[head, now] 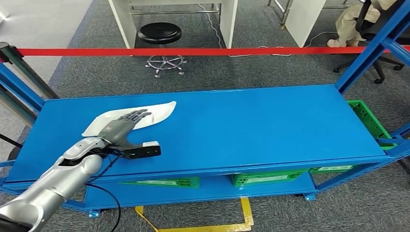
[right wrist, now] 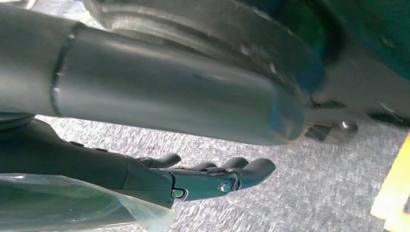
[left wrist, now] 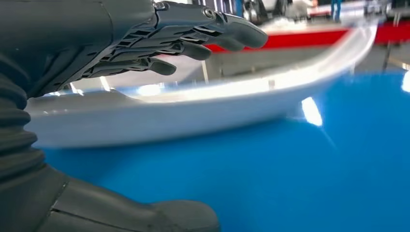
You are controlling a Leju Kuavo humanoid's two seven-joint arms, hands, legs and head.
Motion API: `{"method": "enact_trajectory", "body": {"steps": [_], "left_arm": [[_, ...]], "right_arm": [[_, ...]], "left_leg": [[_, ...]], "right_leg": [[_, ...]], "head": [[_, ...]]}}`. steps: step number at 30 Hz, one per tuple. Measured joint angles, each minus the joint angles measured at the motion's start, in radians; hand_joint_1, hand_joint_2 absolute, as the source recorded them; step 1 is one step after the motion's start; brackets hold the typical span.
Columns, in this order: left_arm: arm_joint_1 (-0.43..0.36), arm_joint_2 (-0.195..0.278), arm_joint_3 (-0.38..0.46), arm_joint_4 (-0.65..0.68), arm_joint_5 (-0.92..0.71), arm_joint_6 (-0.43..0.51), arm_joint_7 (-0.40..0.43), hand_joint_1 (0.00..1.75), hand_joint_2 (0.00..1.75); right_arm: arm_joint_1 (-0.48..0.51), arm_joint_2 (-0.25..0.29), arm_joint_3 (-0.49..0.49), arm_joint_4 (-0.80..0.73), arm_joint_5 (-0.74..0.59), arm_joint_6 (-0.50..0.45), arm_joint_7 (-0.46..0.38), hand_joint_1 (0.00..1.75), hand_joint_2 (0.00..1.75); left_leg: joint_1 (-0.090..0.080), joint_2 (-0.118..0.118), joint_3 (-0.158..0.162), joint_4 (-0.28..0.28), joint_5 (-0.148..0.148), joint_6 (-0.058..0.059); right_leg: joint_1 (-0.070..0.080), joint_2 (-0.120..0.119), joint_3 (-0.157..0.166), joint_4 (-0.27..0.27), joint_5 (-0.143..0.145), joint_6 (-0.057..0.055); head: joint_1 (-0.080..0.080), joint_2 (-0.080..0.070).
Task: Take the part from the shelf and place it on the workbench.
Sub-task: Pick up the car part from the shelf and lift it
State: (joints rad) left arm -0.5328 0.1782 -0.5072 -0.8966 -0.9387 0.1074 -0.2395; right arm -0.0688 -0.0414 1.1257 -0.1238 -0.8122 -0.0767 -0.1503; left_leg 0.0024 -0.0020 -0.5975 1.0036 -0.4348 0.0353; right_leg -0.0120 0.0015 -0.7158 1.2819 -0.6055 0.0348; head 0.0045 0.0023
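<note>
The part (head: pixel 145 115), a long white curved panel, lies on the top deck of the blue shelf (head: pixel 251 125), toward its left end. The left hand (head: pixel 123 126) is spread flat above the part's middle, fingers (left wrist: pixel 193 36) extended and apart, gripping nothing; contact with the part cannot be confirmed. The hand covers the part's middle. The right hand (right wrist: pixel 212 176) hangs over grey carpet (right wrist: pixel 290 193), fingers loosely extended, holding nothing. Green bins (head: pixel 370 121) sit partly hidden beneath the shelf deck.

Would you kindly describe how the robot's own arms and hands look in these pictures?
The left arm is silver with rounded shells; a black cable runs beside it. The left hand is grey with darker segmented fingers and a ribbed grey wrist cover. The right hand is dark grey too.
</note>
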Motion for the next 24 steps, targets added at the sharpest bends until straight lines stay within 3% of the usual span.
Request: {"method": "enact_trajectory", "body": {"steps": [1,2,5,7,10,12,14,16,17,18,20,22,24], "left_arm": [[-0.002,0.002,-0.006,0.011,-0.009,-0.001,0.013,0.0,1.75],[-0.006,0.004,-0.01,0.023,-0.022,0.004,0.028,0.0,1.75],[-0.027,0.007,-0.017,0.063,-0.07,0.043,0.082,0.0,1.75],[-0.04,0.008,-0.016,0.093,-0.098,0.072,0.128,0.0,1.75],[-0.052,0.007,-0.007,0.131,-0.128,0.095,0.188,0.0,1.75],[-0.057,0.008,0.003,0.154,-0.143,0.103,0.209,0.0,1.75],[-0.059,0.008,0.013,0.178,-0.161,0.113,0.226,0.0,1.75],[-0.06,0.006,0.024,0.198,-0.184,0.131,0.255,0.03,1.75],[-0.06,0.004,0.031,0.206,-0.196,0.142,0.273,0.43,1.75],[-0.061,0.002,0.039,0.211,-0.206,0.152,0.288,0.87,1.75],[-0.062,-0.003,0.056,0.216,-0.224,0.168,0.31,1.71,1.75],[-0.063,-0.009,0.069,0.218,-0.233,0.174,0.32,1.75,1.75],[-0.06,-0.015,0.08,0.222,-0.237,0.176,0.324,1.75,1.75]], "right_arm": [[0.001,0.0,0.002,0.0,-0.003,0.0,0.0,0.0,0.0],[0.001,0.0,0.004,0.0,-0.006,0.0,0.001,0.0,0.0],[-0.002,0.0,0.009,0.0,-0.016,-0.001,0.004,0.0,0.0],[-0.004,0.0,0.012,0.0,-0.023,-0.002,0.006,0.0,0.0],[-0.002,0.001,0.019,0.0,-0.033,-0.002,0.009,0.0,0.0],[-0.002,0.001,0.023,0.0,-0.038,-0.004,0.01,0.0,0.0],[-0.002,0.001,0.025,0.0,-0.043,-0.005,0.01,0.0,0.0],[0.0,0.001,0.026,0.0,-0.048,-0.005,0.011,0.0,0.0],[0.0,0.001,0.026,0.0,-0.05,-0.006,0.012,0.0,0.0],[0.0,0.002,0.027,0.0,-0.053,-0.006,0.012,0.0,0.0],[0.0,0.006,0.031,0.0,-0.058,-0.007,0.013,0.0,0.0],[-0.001,0.01,0.033,0.0,-0.061,-0.008,0.014,0.0,0.0],[-0.001,0.013,0.034,0.0,-0.063,-0.008,0.014,0.0,0.0]], "left_leg": [[0.0,0.0,0.0,0.0,0.0,0.0],[0.0,-0.001,0.002,0.001,-0.001,-0.001],[-0.001,-0.003,0.006,0.005,-0.006,-0.009],[-0.005,-0.003,0.006,0.009,-0.008,-0.019],[-0.005,-0.003,0.007,0.011,-0.011,-0.033],[-0.002,-0.002,-0.015,0.069,-0.051,-0.044],[0.0,-0.001,-0.07,0.2,-0.116,-0.051],[0.0,-0.001,-0.11,0.293,-0.143,-0.052],[0.0,-0.001,-0.106,0.287,-0.129,-0.05],[-0.001,-0.001,-0.083,0.24,-0.098,-0.044],[-0.006,0.0,-0.012,0.095,-0.037,-0.025],[-0.013,0.003,0.025,0.011,-0.016,-0.013],[-0.016,0.003,0.026,0.0,-0.015,-0.01]], "right_leg": [[0.0,0.0,-0.012,0.022,0.002,0.001],[-0.001,0.0,-0.003,0.002,0.023,0.002],[-0.001,-0.001,0.096,-0.195,0.114,-0.004],[0.001,0.001,0.133,-0.262,0.126,-0.012],[0.0,0.002,0.14,-0.266,0.128,-0.028],[-0.003,0.0,0.142,-0.268,0.13,-0.04],[-0.003,0.0,0.142,-0.268,0.13,-0.045],[-0.001,0.0,0.143,-0.268,0.13,-0.046],[-0.001,0.0,0.144,-0.268,0.13,-0.046],[0.001,0.0,0.146,-0.268,0.13,-0.046],[0.003,0.001,0.148,-0.268,0.13,-0.045],[0.004,0.0,0.145,-0.267,0.131,-0.038],[0.003,-0.003,0.143,-0.271,0.133,-0.027]], "head": [[0.0,0.0],[0.0,0.0],[0.001,0.0],[0.0,0.0],[-0.001,0.0],[-0.004,0.0],[-0.006,0.0],[-0.006,0.0],[-0.006,0.0],[-0.006,0.0],[-0.005,0.0],[-0.004,0.0],[-0.005,0.0]]}}
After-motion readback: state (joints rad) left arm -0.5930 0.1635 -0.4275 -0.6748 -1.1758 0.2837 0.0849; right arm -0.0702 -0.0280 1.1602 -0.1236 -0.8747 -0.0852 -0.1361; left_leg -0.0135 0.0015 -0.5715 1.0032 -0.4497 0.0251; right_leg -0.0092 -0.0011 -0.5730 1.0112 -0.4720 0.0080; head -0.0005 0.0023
